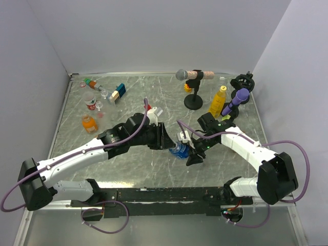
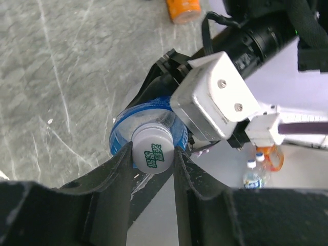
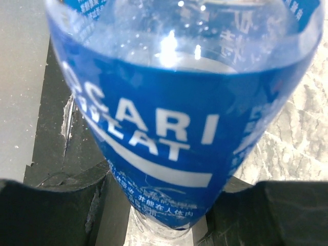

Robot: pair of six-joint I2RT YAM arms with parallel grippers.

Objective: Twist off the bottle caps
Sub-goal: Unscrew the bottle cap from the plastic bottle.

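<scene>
Two hands meet over the middle of the marbled worktop [image 1: 154, 100], sharing a clear bottle [image 1: 179, 150] with a blue label. The left hand [image 1: 170, 145] pinches the bottle's white cap [image 2: 152, 150] between its two fingers, while the right hand [image 1: 191, 152] clamps the bottle's body from the right. A yellow bottle [image 1: 219, 101] stands far right, and an orange bottle [image 1: 88, 123] stands at the left.

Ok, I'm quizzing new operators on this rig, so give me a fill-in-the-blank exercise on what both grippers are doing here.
1. The left gripper is shut on a ____ cap.
2. The printing on that cap is ____.
3. The right gripper holds the bottle by its ____-labelled body.
Missing words: white, green, blue.
</scene>
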